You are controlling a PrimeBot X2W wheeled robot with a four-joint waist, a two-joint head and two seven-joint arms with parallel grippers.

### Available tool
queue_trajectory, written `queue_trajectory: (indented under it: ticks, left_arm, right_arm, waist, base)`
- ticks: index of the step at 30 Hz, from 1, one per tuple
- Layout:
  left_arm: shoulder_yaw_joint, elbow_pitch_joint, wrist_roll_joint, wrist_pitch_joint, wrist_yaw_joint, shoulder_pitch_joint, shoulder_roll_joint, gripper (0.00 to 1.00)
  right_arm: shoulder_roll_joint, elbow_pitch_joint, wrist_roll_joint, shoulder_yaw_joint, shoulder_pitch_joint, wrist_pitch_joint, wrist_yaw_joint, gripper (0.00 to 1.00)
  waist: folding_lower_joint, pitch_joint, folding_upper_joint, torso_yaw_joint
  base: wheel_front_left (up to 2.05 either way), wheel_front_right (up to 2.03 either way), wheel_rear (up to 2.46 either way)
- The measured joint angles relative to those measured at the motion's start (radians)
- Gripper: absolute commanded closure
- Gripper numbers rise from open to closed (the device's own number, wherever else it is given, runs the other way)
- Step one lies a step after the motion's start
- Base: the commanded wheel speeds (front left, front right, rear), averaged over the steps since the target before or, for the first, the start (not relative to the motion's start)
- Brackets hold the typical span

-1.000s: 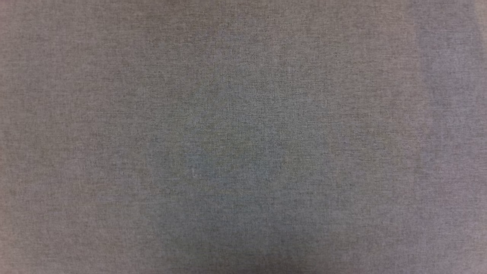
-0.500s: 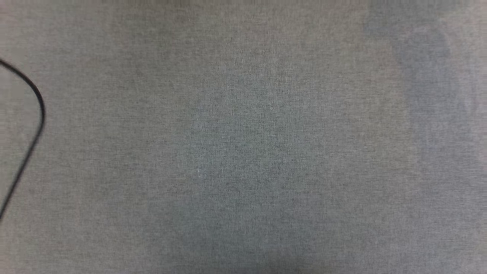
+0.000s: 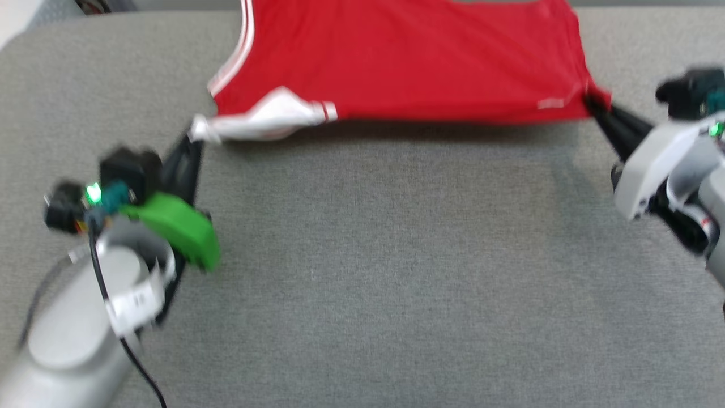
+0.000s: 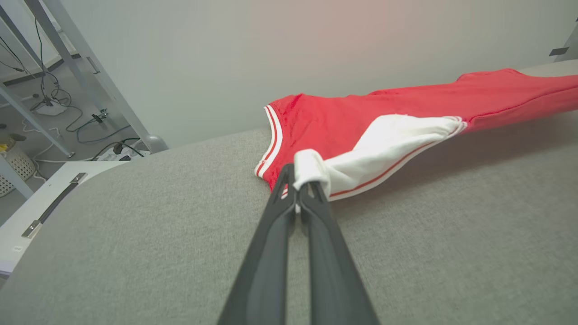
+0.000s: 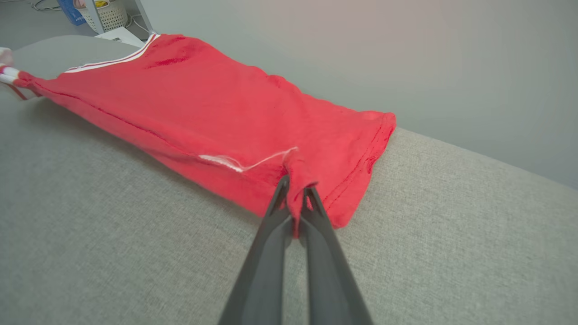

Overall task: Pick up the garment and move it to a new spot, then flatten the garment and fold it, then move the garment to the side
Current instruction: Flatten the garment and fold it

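In the head view I had only grey cloth a second ago, and half a second ago a black cable at the left edge. The whole picture has since shifted, so my camera has moved, and so have the arms and the shirt. Now the red shirt lies at the far side of the table, stretched between both arms, with a dark shadow under its near edge. The left jaws, at the left by a green wrist part, are clamped on the white sleeve. The right jaws, at the right, are closed on the shirt's red corner. Both arms look blurred.

In the left wrist view the jaws are pressed together on the bunched tip of the white sleeve, well above the table. The shirt runs off to the right.

In the right wrist view the jaws pinch a fold of red cloth near the hem. The shirt stretches away to the upper left over the table.
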Motion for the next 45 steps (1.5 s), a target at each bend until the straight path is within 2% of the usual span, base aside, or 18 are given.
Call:
queue_trajectory:
  ticks: [6,11,17,21,29,38,45]
  left_arm:
    - [-0.024,-0.148,-0.055,0.006,0.1,0.289,0.027,1.0]
    - [-0.046,-0.215,-0.101,0.002,0.157,0.481,0.03,1.0]
    - [-0.052,-0.256,-0.163,-0.017,0.2,0.649,0.009,1.0]
    - [-0.07,-0.28,-0.19,-0.021,0.213,0.738,-0.005,1.0]
    - [-0.105,-0.27,-0.184,-0.015,0.209,0.765,-0.013,1.0]
    - [-0.11,-0.235,-0.094,0.041,0.119,0.511,0.025,1.0]
    - [-0.088,-0.136,-0.066,0.078,0.038,0.279,-0.003,1.0]
  right_arm:
    - [-0.04,-0.058,0.068,0.044,0.213,-0.001,0.0,1.0]
    - [-0.074,-0.094,0.113,0.05,0.367,-0.008,0.0,1.0]
    - [-0.111,-0.142,0.169,0.021,0.552,-0.012,0.0,1.0]
    - [-0.138,-0.172,0.186,-0.014,0.667,-0.021,0.0,1.0]
    - [-0.15,-0.216,0.195,-0.101,0.786,0.007,0.0,1.0]
    - [-0.128,-0.266,0.158,-0.245,0.758,0.059,0.0,1.0]
    - [-0.095,-0.297,0.112,-0.354,0.664,0.108,0.0,1.0]
  waist:
    - [0.0,-0.106,0.0,0.01]
    - [0.0,-0.18,0.0,0.014]
    - [0.0,-0.255,0.0,0.015]
    - [0.0,-0.292,0.0,0.013]
    - [0.0,-0.31,0.0,0.014]
    - [0.0,-0.275,0.0,0.013]
    - [0.0,-0.197,0.0,0.001]
  base:
    - [0.0,0.0,0.0]
    - [0.0,0.0,0.0]
    - [0.0,0.0,0.0]
    - [0.0,0.0,0.0]
    - [0.0,0.0,0.0]
    - [0.0,0.0,0.0]
    - [0.0,0.0,0.0]
